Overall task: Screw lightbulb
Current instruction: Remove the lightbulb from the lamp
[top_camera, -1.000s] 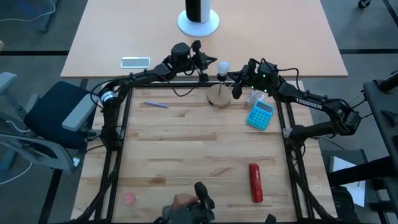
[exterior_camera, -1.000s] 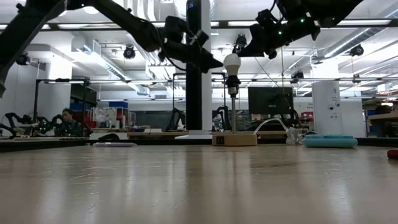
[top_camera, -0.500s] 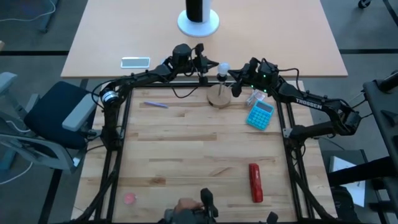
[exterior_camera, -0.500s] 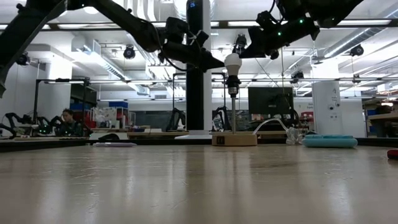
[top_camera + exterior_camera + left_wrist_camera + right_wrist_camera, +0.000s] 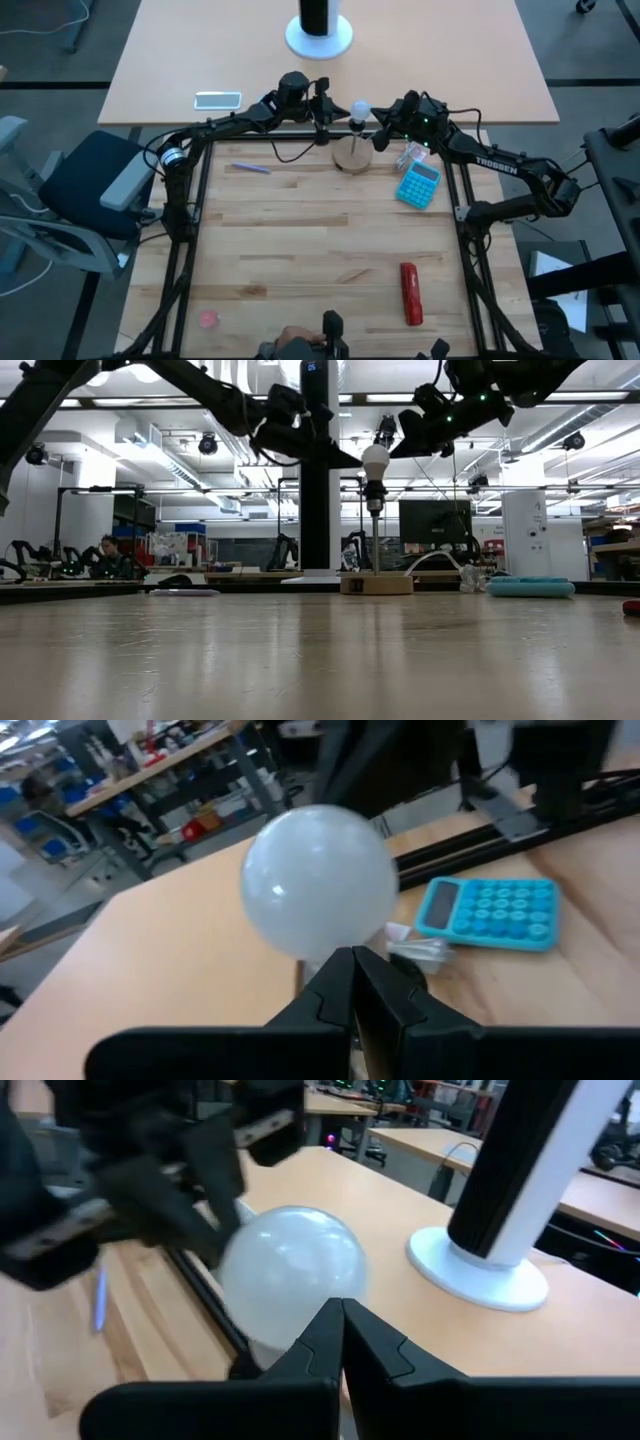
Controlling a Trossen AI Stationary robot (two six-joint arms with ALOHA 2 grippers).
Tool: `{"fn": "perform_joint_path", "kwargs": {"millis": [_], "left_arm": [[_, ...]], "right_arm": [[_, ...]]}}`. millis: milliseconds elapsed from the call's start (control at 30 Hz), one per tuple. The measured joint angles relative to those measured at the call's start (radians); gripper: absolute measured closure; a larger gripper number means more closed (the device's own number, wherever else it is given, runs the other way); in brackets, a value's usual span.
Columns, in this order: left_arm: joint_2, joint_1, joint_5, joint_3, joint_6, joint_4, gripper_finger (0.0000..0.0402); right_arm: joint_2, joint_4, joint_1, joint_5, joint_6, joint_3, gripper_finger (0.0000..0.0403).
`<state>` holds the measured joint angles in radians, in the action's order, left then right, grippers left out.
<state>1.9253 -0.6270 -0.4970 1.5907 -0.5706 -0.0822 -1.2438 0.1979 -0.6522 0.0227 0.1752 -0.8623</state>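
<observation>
White lightbulb [image 5: 357, 108] stood top-centre, between left gripper [image 5: 322, 104] and right gripper [image 5: 384, 125]. Wrist views alone showed both pairs of fingers pressed together, gripping nothing.

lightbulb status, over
Left claw and right claw both shut, flanking the lightbulb. Bulb upright atop the post on wooden disc. Nothing in the way.

Workshop room – ceiling lights [image 5: 148, 374], dark monitor [image 5: 434, 520], cluttered benches, seated person [image 5: 108, 550], grey floor [image 5: 60, 60]
</observation>
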Motion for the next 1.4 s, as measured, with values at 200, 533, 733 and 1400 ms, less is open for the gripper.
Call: {"fn": "perform_joint_path", "kwargs": {"millis": [200,533,733,1400], "left_arm": [[-0.044,0.007,0.077,0.002,-0.021,0.099,0.0401],[-0.055,-0.006,0.197,0.002,-0.053,0.064,0.0401],[-0.029,-0.006,0.191,0.002,-0.056,-0.033,0.0401],[-0.023,0.005,0.031,0.002,-0.049,0.004,0.0402]], "right_arm": [[0.005,-0.061,-0.001,0.074,0.028,0.002,0.0403],[0.070,-0.111,0.006,-0.006,0.025,0.001,0.0403],[0.056,-0.077,0.018,-0.102,0.011,0.001,0.0403],[0.030,-0.048,0.016,-0.040,0.018,0.001,0.0403]]}}
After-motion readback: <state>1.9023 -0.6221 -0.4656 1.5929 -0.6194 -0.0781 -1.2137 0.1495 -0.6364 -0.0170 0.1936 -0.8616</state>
